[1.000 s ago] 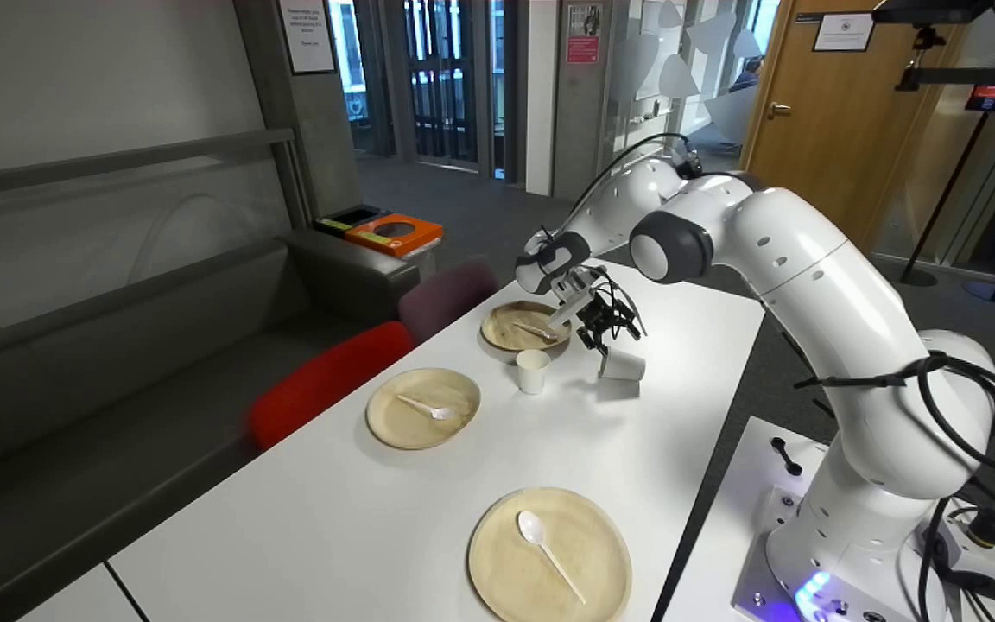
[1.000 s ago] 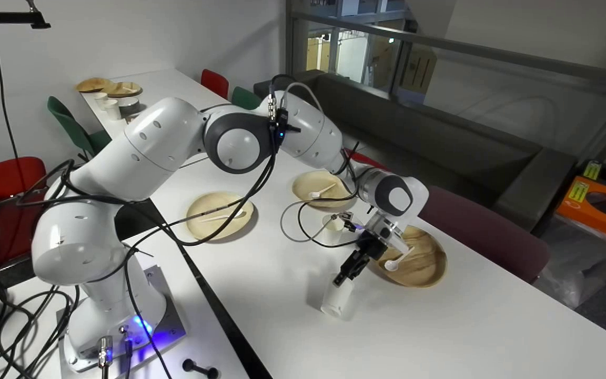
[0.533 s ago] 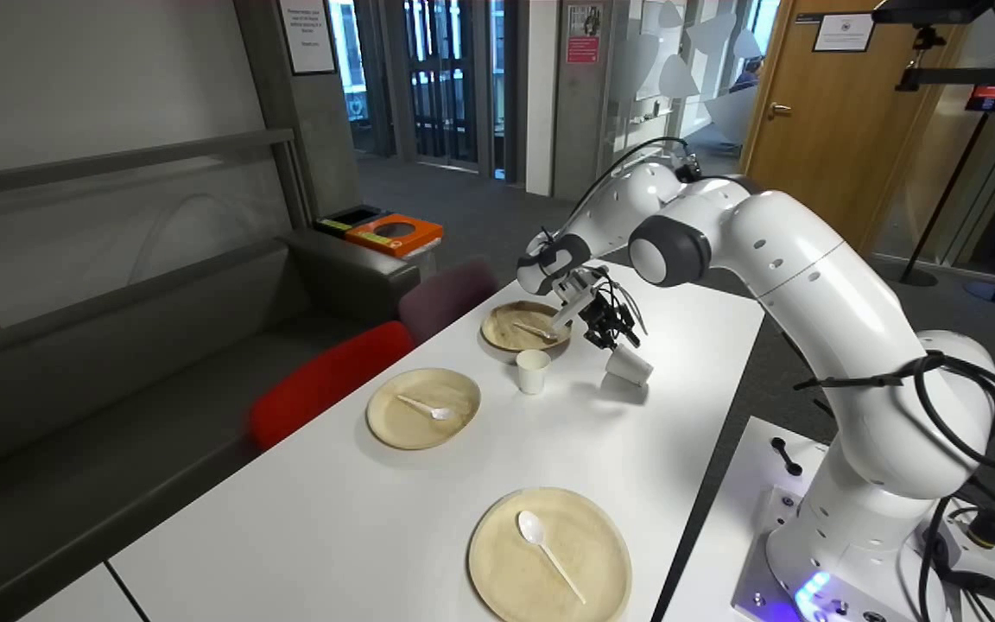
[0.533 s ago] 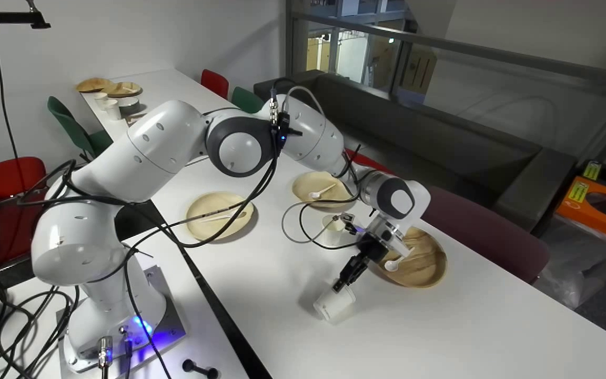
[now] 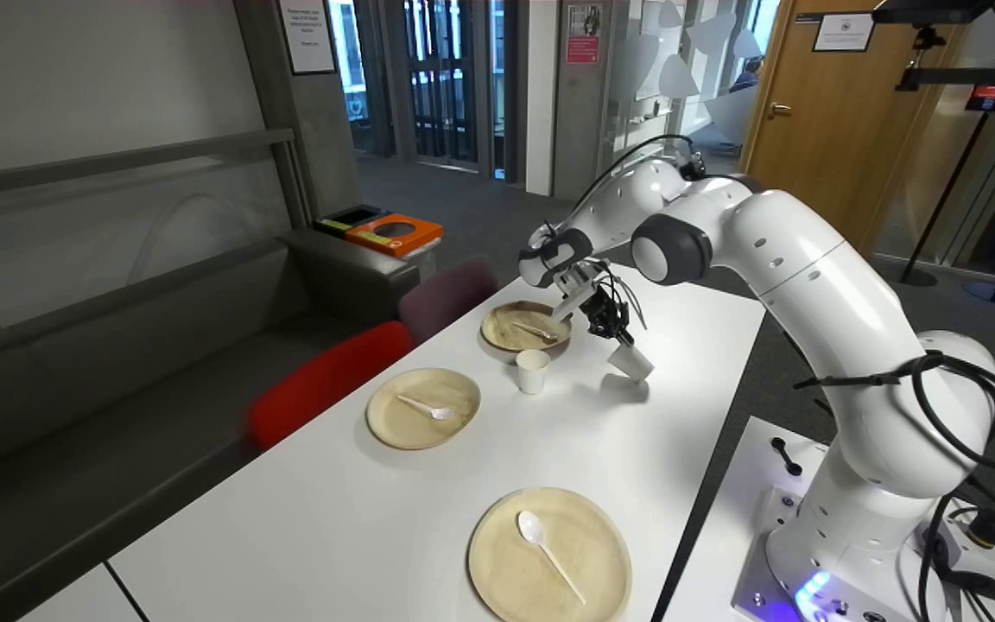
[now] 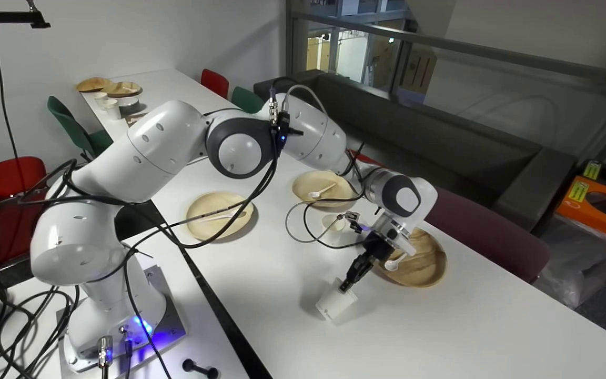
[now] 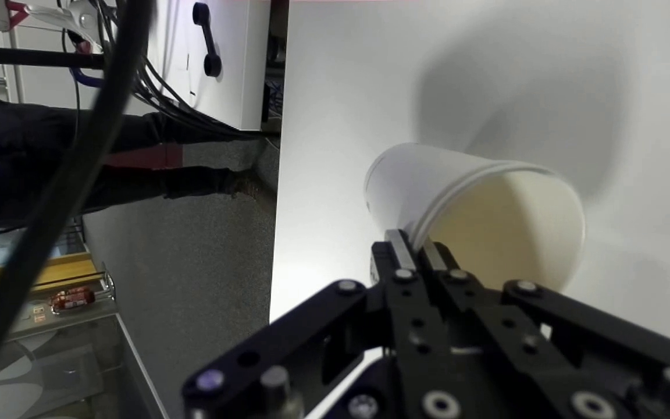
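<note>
Your cup has swung askew; the gripper, nearly closed, pinches its near side: grasping looks done, release remains.

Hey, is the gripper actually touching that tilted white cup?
Touching. The wrist view shows it plainly: the gripper is closed on the rim of the tilted white cup, one finger inside, one outside.
</note>
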{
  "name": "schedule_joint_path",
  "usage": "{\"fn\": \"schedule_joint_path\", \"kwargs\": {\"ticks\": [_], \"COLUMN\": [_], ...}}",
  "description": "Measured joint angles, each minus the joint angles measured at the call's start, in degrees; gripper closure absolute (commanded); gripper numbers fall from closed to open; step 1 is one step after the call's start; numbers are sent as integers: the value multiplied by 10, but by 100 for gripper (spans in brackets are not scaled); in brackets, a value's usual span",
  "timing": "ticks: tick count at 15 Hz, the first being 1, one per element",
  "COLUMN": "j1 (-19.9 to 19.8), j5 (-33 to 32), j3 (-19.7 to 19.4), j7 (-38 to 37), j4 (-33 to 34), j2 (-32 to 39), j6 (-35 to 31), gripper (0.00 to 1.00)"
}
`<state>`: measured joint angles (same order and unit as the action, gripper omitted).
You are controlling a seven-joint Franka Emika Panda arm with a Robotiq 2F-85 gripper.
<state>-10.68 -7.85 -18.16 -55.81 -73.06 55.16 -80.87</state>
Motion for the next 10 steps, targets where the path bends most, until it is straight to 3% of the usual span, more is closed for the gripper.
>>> {"fn": "schedule_joint_path", "kwargs": {"ticks": [5,10], "j1": [-3,-8], "j5": [11,82], "j3": [0,0], "j7": [0,-4], "j4": [4,-29], "j2": [-7,-62], "j6": [-4,-94], "gripper": [99,99]}}
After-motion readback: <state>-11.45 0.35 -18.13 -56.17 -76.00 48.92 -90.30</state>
